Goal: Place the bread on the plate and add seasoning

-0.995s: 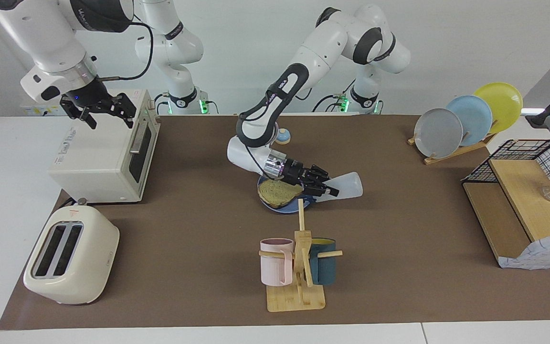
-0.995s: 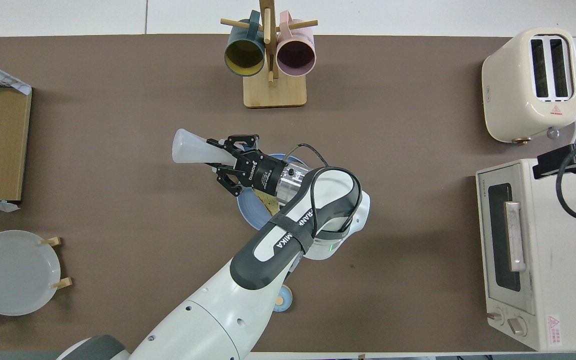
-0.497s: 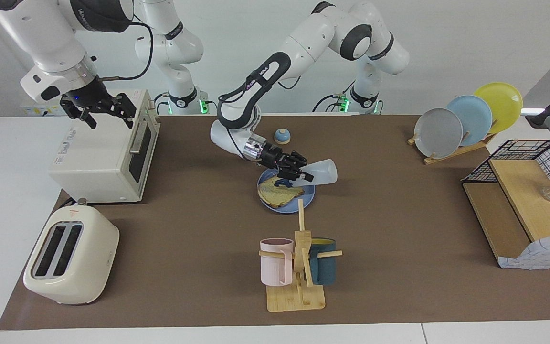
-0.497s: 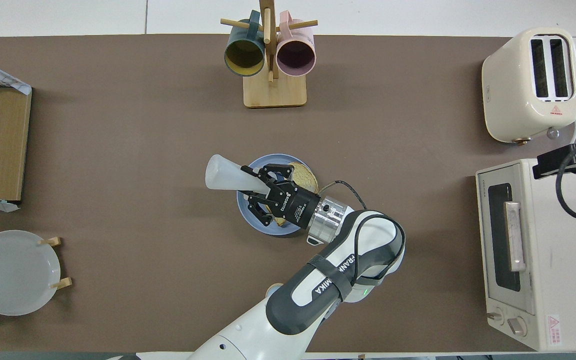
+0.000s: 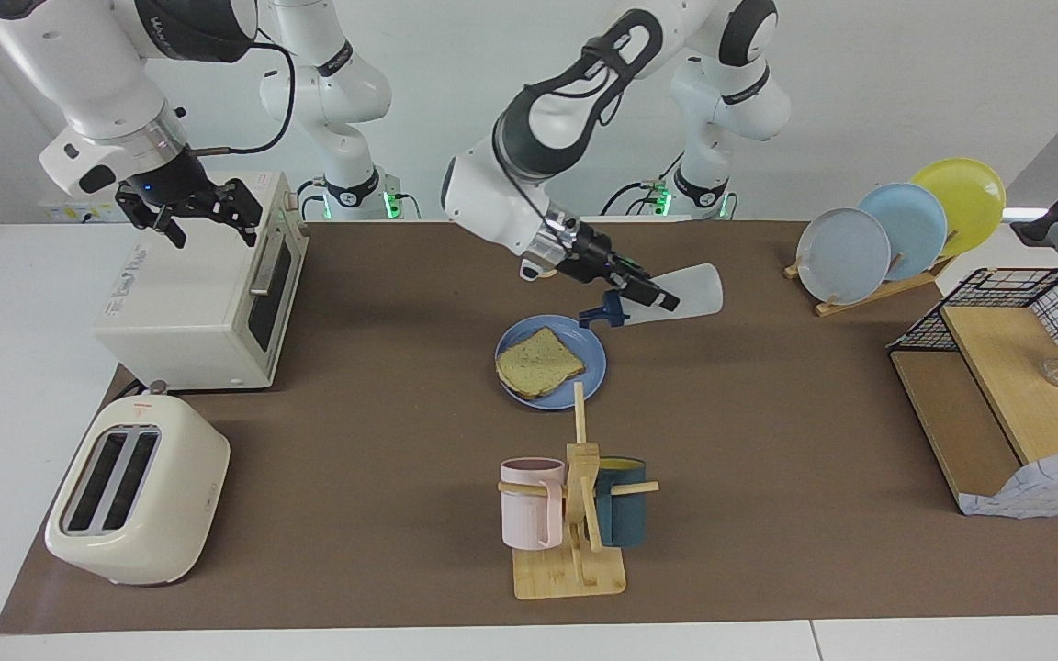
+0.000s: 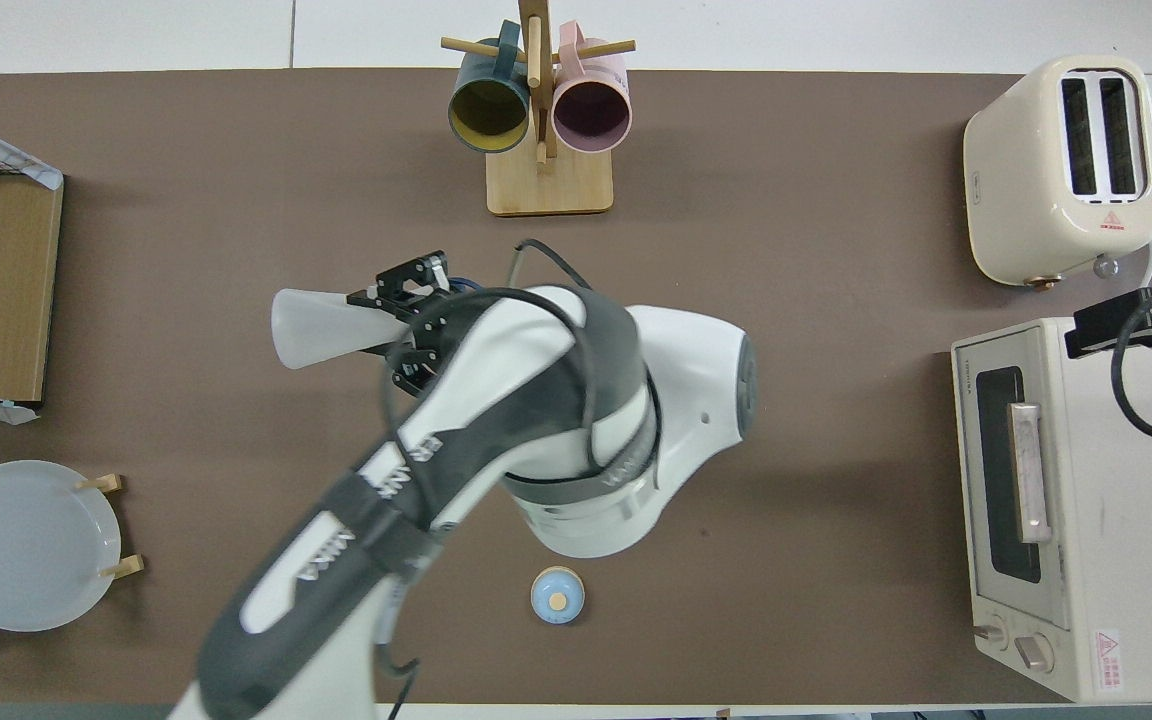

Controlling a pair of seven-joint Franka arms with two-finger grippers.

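While the bread (image 5: 539, 363) lies flat on the plate (image 5: 589, 353) mid-tabletop, the left gripper (image 5: 647, 296) hangs in the air above the plate's rim toward the left arm's end, jaws clamped on the seasoning (image 5: 676, 296). The bottle's long axis lies nearly level, its dark cap pointing toward the plate and its base away. The right gripper (image 5: 203, 216) waits with jaws spread over the toaster oven (image 5: 198, 303), so the left arm is plainly the nearer one.

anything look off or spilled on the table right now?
Nothing spilled. The square toast slice lies flat on the round blue plate. Only oddity: the left gripper holds the translucent dark-capped seasoning bottle tipped on its side in the air, over the mat beside the plate.
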